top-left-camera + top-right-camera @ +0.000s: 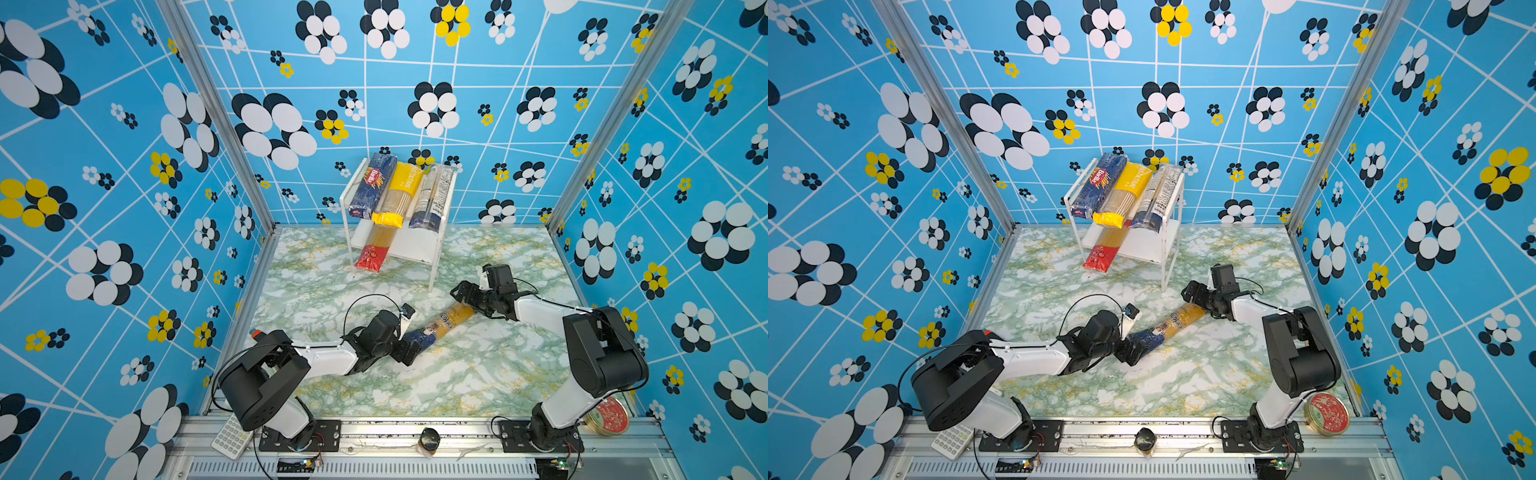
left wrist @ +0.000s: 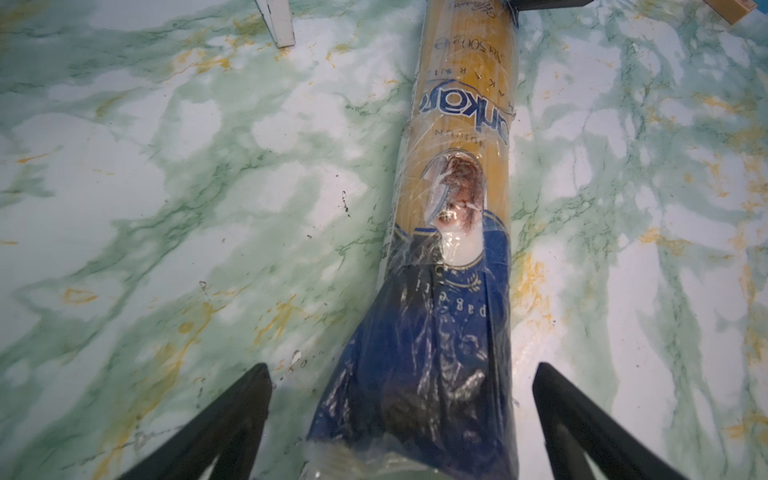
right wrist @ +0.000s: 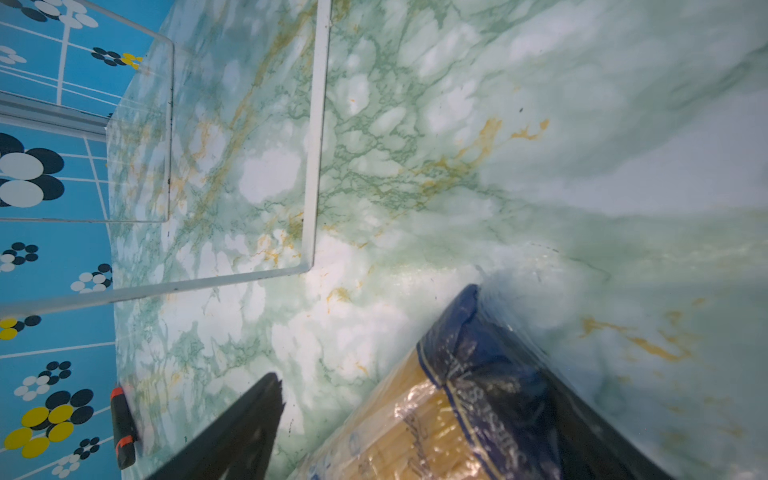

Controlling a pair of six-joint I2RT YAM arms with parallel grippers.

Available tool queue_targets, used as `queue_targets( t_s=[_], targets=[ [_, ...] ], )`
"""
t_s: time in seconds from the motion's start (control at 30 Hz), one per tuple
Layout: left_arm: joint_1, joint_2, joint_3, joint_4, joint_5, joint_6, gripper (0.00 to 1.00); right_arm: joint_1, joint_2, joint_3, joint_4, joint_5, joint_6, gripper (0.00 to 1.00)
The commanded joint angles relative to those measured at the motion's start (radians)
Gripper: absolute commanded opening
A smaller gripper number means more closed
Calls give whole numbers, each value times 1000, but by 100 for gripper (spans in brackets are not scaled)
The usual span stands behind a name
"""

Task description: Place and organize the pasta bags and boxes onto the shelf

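**Shelf** (image 1: 409, 246): white, two tiers, upper centre of both top views, at the back of the marbled bench (image 1: 332, 291).

**Upper tier, left to right in both top views:**
- dark blue Barilla box (image 1: 372, 185)
- yellow bag (image 1: 397, 193)
- white-labelled blue-ended bag (image 1: 430, 197)

The three lie side by side, lengthwise front to back.

**Lower tier:** red-ended bag (image 1: 374, 249) at the left. Its red end pokes out past the front edge.

**Off the shelf:** gold-labelled blue-ended bag (image 1: 440, 326), flat on the bench in the lower centre of the frame. It runs diagonally from lower left to upper right.

**Left gripper** (image 2: 401, 368): spread wide at the bag's lower-left blue end. In the left wrist view one finger stands on either side of the wrap, with bench showing in both gaps.

**Right gripper** (image 1: 461, 291): at the bag's upper-right end, jaws apart. In the right wrist view one finger (image 3: 232, 432) stands clear of the bag. The other is a dark shape against the bag's far side.

**Other:** short black-and-orange object (image 1: 259, 333) at the bench's left edge, by the left arm.
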Motion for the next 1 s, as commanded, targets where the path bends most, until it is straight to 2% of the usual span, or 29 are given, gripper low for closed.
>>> queue_targets(
  t_s=[0.0, 0.4, 0.7, 0.97],
  targets=[
    [-14, 28, 30, -13, -11, 38, 99, 14, -36, -1, -86, -5, -19, 96],
    [-36, 131, 106, -48, -54, 161, 99, -45, -205, 16, -274, 87, -126, 99],
    [-76, 213, 168, -108, -109, 217, 99, -68, -277, -27, -295, 92, -131, 99],
    [-111, 239, 191, -144, -171, 239, 92, -72, -283, -48, -289, 94, -126, 99]
  ],
)
